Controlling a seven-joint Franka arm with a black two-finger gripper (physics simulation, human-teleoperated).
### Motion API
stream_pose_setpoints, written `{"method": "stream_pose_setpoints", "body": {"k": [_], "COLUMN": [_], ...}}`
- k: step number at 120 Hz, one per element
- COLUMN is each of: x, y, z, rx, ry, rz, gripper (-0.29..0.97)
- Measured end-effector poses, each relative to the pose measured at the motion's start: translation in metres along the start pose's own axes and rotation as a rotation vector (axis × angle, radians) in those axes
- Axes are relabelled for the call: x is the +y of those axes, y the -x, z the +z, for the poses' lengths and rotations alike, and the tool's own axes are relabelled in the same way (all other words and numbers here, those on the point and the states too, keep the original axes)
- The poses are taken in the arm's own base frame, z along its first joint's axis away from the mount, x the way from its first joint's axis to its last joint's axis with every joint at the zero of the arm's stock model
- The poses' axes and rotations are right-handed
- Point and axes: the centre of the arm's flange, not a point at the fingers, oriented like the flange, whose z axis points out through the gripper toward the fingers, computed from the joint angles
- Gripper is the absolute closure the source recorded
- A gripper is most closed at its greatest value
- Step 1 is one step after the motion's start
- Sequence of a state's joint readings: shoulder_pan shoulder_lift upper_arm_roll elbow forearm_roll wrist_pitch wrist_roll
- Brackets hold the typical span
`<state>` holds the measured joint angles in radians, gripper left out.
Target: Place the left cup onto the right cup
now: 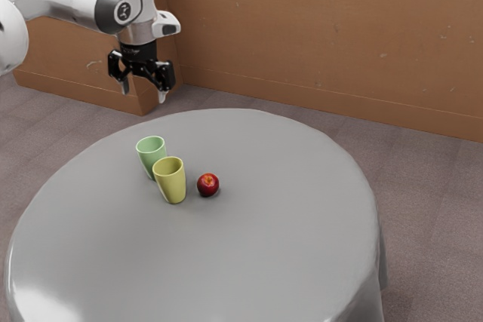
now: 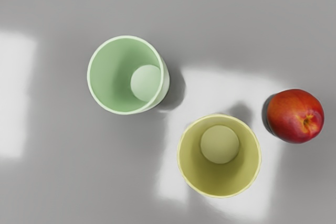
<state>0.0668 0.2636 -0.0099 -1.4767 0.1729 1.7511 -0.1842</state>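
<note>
A light green cup [image 1: 150, 155] stands upright on the round grey table [image 1: 287, 239], left of centre. Just in front of it, toward the exterior view's right, stands a yellow-green cup [image 1: 170, 179], also upright and close to the green one without touching. My gripper [image 1: 143, 93] hangs open and empty well above the table, over its far left edge, higher than both cups. From above, the green cup [image 2: 127, 74] and the yellow-green cup [image 2: 219, 155] both show empty insides.
A red apple [image 1: 208, 184] lies on the table right beside the yellow-green cup, seen also as the apple [image 2: 294, 115] in the wrist view. A brown wall runs behind the table. The table's right and front parts are bare grey cloth.
</note>
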Motion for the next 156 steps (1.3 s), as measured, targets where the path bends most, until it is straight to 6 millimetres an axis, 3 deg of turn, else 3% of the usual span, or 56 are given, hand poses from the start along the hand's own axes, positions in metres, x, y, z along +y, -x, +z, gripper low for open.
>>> {"method": "stream_pose_setpoints", "body": {"k": [24, 59, 86, 108, 156], "x": [0.006, -0.010, -0.001, 0.003, -0.015], "y": [-0.017, -0.038, -0.052, -0.058, -0.066], "z": [0.031, 0.087, 0.127, 0.144, 0.187], "rx": [0.019, 0.011, 0.023, 0.037, 0.025], "ry": [0.008, 0.018, 0.044, 0.056, 0.054], "rz": [-0.084, -0.234, -0.318, -0.371, -0.471], "gripper": [0.00, 0.00, 0.00, 0.00, 0.00]}}
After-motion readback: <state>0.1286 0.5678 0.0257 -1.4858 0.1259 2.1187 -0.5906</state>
